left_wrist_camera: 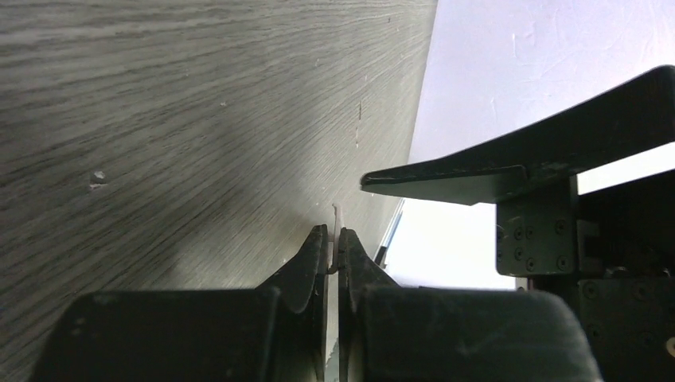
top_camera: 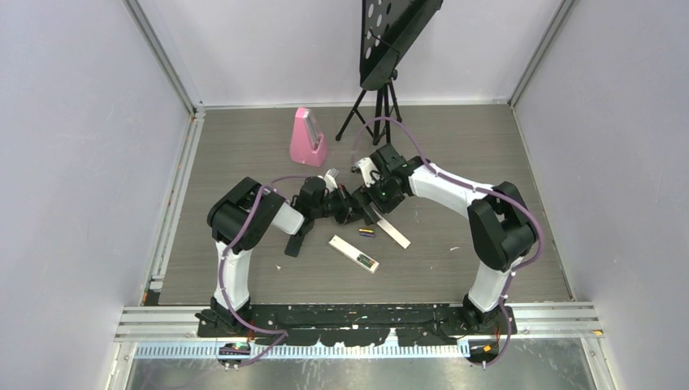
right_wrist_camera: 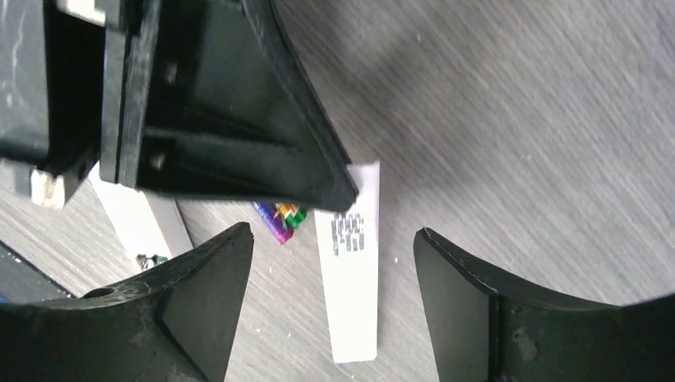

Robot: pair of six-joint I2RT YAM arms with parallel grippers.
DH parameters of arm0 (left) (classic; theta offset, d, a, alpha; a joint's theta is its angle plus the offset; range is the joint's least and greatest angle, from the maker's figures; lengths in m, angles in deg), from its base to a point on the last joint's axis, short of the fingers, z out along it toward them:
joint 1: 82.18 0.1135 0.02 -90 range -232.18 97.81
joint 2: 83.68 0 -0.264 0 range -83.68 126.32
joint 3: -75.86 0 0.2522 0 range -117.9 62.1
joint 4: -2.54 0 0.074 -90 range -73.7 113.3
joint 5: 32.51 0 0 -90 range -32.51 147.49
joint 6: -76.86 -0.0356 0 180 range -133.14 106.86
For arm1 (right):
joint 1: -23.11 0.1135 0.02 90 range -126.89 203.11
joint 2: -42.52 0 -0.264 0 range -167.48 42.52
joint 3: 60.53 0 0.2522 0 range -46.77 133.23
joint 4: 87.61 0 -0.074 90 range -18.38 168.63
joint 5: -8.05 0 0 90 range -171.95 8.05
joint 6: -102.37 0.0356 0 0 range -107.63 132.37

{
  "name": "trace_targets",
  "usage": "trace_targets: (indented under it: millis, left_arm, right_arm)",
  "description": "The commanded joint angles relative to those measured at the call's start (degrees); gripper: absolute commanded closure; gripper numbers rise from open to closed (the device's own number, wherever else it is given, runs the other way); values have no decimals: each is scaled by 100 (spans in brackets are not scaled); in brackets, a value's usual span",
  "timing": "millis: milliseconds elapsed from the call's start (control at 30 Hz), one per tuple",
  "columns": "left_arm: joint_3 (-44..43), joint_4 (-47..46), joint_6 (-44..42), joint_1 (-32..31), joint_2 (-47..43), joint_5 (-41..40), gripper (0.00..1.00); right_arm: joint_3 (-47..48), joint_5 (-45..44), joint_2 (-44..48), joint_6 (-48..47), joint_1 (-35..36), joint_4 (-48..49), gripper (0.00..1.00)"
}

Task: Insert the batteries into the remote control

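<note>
A black bar (top_camera: pixel 296 240) shows by my left forearm. A loose purple battery and a yellow one lie on the table; they also show in the right wrist view (right_wrist_camera: pixel 278 219). More coloured batteries (top_camera: pixel 366 262) sit in one end of a white bar-shaped remote (top_camera: pixel 348 249). My left gripper (top_camera: pixel 331 187) is turned on its side and shut on a thin white piece (left_wrist_camera: pixel 336 219), seen edge-on. My right gripper (right_wrist_camera: pixel 333 231) is open and empty, above a flat white strip with a printed label (right_wrist_camera: pixel 350 278).
A pink metronome (top_camera: pixel 308 139) and a black music stand (top_camera: pixel 382 89) stand at the back. The white strip (top_camera: pixel 393 232) lies right of the loose batteries. A black part of the other arm (right_wrist_camera: pixel 207 119) overhangs the right wrist view. Both grippers are close together mid-table.
</note>
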Motion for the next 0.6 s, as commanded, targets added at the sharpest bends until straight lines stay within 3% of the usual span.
trace_targets:
  millis: [0,167,400,567]
  left_arm:
    - [37,-63,-448,11,-314,175,100]
    - [118,161,-773,225,-646,617,100]
    - [528,67,-541,559,-1362,846,100]
    - [827,-8,-208,723,-1907,892,100]
  right_arm:
    - [-250,-58,798,873,17,89,18]
    - [-950,-425,1517,2609,19,691,15]
    - [-3032,-981,3124,6229,17,2574,15]
    - [-3927,-1274,4393,7571,26,3141,13]
